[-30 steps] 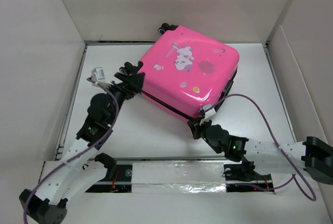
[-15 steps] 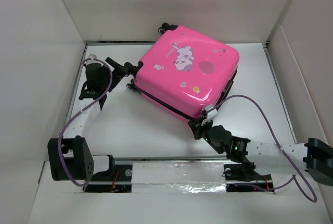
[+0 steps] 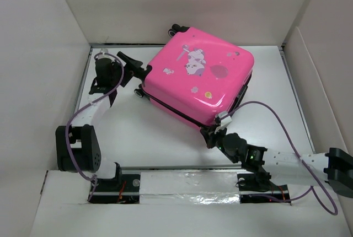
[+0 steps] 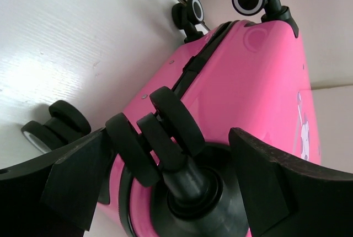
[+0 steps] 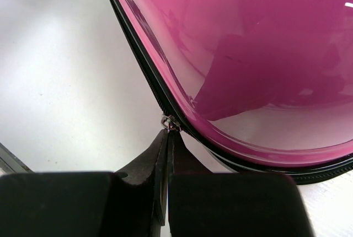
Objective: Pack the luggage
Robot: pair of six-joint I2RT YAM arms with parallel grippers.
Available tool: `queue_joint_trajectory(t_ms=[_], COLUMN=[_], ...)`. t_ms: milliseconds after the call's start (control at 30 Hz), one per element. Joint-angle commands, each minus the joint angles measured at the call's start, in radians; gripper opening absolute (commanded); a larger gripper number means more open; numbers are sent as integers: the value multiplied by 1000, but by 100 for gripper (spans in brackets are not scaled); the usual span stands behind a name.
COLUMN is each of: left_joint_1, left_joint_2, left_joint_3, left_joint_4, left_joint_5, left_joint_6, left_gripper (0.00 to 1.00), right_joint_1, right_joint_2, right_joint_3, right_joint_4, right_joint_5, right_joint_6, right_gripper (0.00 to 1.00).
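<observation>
luggage (image 3: 198, 80): hot-pink hard shell with cartoon print, closed, lying flat and skewed at the far middle of the white table (image 3: 165, 138), wheels toward the left and far side.

left gripper (image 3: 134, 69): at the luggage's left corner, jaws spread wide. in the wrist view the left gripper (image 4: 171, 165) has a black double wheel (image 4: 165, 132) between its fingers, neither pad visibly touching it.

right gripper (image 3: 212, 135): at the near corner. fingers (image 5: 157, 154) pressed together, pinching the small metal zipper pull (image 5: 168, 121) on the black zipper (image 5: 138, 55).
</observation>
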Motion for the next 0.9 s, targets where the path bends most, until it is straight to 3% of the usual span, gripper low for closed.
queue_joint_trajectory(t_ms=[0,200,300,400,467,533,700,867], left_joint_1=[-14,-14,-14,-14,-14,-14,-71,-296], left_joint_2=[26,74,96,112,119,106,4,-125], left_joint_3=[41,34,43,52,45,31,-142,-297], left_joint_4=[87,202,242,268,298,320,487,547], left_joint_5=[20,46,52,58,69,72,23,-135], left_joint_6=[-31,-91,-117,-128,-130,-134,-147,-87], left_gripper=[84,74,63,42,17,0,0,0], right_joint_1=[11,11,11,11,11,11,11,11], right_joint_2=[-22,-33,-39,-39,-37,-34,-31,-30], right_joint_3=[24,29,29,25,25,30,45,125], right_joint_4=[73,51,42,38,36,34,22,-79], right_joint_5=[-61,-80,-81,-84,-86,-86,-62,-32], right_joint_6=[4,4,6,9,9,7,3,-2], right_gripper=[0,0,0,0,0,0,0,0])
